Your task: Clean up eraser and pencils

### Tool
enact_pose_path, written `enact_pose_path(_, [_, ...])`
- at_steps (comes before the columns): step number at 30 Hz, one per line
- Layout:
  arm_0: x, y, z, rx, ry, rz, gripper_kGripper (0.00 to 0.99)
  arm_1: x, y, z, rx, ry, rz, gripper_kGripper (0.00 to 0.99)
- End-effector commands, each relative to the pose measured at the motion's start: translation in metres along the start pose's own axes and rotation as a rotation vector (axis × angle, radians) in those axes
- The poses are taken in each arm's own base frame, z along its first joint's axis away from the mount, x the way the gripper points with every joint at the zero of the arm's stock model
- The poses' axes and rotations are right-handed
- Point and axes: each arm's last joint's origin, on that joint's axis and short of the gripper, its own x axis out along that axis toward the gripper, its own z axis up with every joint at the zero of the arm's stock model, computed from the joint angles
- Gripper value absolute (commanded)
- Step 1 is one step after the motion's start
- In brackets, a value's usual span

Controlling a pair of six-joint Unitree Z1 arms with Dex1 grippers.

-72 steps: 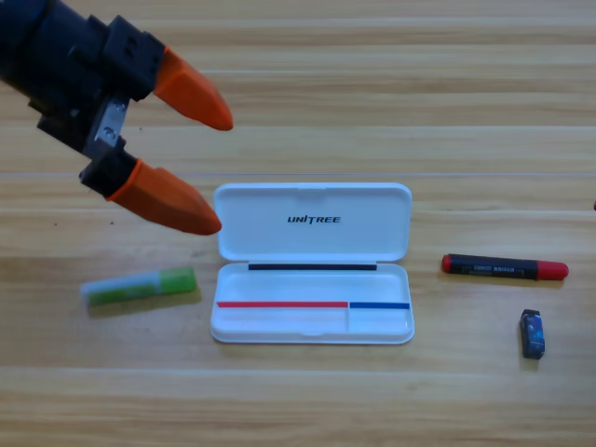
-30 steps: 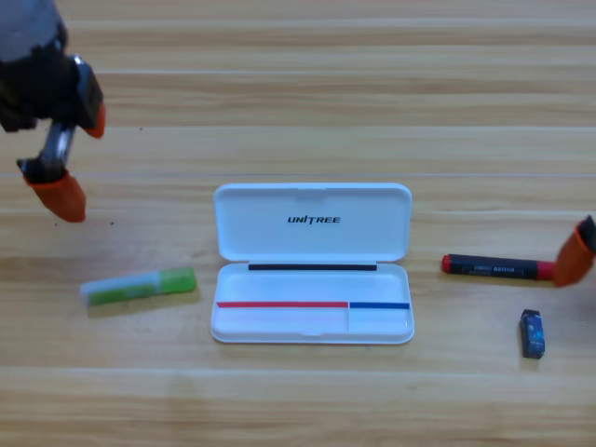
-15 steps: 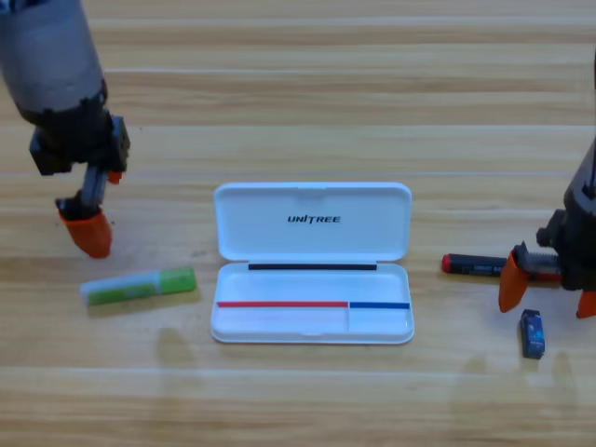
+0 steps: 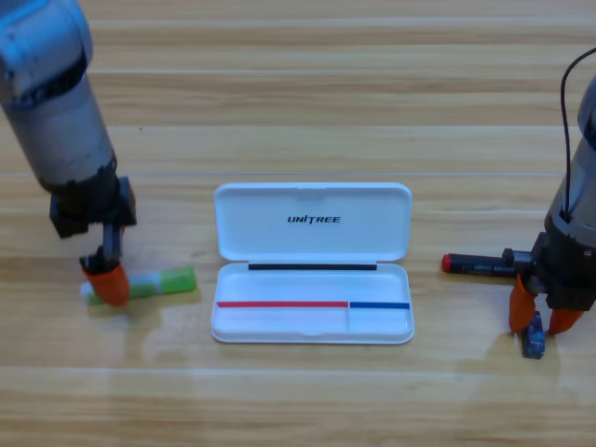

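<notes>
Left pincer (image 4: 110, 284): open, coming down over the pale end of the green pencil (image 4: 154, 283), left of the white case (image 4: 313, 264); no grip yet.
Right pincer (image 4: 537, 318): jaws apart, straddling the eraser (image 4: 534, 337).
Black pencil (image 4: 480, 265): partly hidden behind that arm.
Risk: the small eraser may slip or skid aside.

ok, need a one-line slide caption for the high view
Left gripper coming down over the green pencil, right gripper straddling the eraser beside the black pencil; white case lies open between them.
</notes>
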Motion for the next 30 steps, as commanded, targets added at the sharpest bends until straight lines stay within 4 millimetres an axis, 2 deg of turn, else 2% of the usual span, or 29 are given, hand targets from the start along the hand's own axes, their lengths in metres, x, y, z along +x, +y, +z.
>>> enact_pose_path(1, [0.028, -0.002, -0.007, 0.009, 0.032, -0.052, 0.982, 0.040, 0.003, -0.003, -0.011, 0.086, -0.075, 0.170])
enact_pose_path(2, [0.029, -0.002, -0.007, 0.011, 0.031, -0.051, 0.982, 0.038, 0.002, -0.005, -0.009, 0.086, -0.073, 0.005])
enact_pose_path(5, [0.033, -0.003, -0.008, 0.017, 0.029, -0.053, 0.988, 0.025, 0.001, -0.008, -0.032, 0.080, -0.056, 0.000])
enact_pose_path(8, [0.036, -0.005, -0.008, 0.027, 0.023, -0.052, 0.988, -0.002, 0.009, -0.008, -0.158, 0.079, -0.039, 0.000])
enact_pose_path(10, [0.040, -0.007, -0.007, 0.038, 0.017, -0.053, 0.988, -0.025, 0.019, -0.006, -0.331, 0.070, -0.026, 0.000])
enact_pose_path(12, [0.043, -0.008, -0.006, 0.050, 0.017, -0.056, 0.988, -0.045, 0.030, -0.004, -0.587, 0.058, -0.018, 0.000])
enact_pose_path(13, [0.044, -0.008, -0.006, 0.053, 0.017, -0.056, 0.988, -0.054, 0.035, -0.004, -0.761, 0.059, -0.014, 0.000])
enact_pose_path(15, [0.047, -0.008, -0.004, 0.064, 0.015, -0.053, 0.986, -0.061, 0.042, -0.005, -0.919, 0.045, -0.012, 0.000])
enact_pose_path(18, [0.049, -0.009, 0.000, 0.079, 0.010, -0.049, 0.985, -0.061, 0.063, -0.003, -1.159, 0.018, 0.002, 0.000])
enact_pose_path(22, [0.054, -0.010, 0.005, 0.090, 0.015, -0.046, 0.959, -0.048, 0.094, 0.001, -1.384, 0.016, 0.009, 0.000])
enact_pose_path(26, [0.058, -0.010, 0.007, 0.090, 0.023, -0.031, 0.925, -0.037, 0.119, 0.006, -1.482, 0.001, 0.010, 0.000])
enact_pose_path(30, [0.062, -0.008, 0.008, 0.089, 0.028, -0.001, 0.818, -0.021, 0.141, 0.009, -1.522, 0.000, 0.010, 0.000])
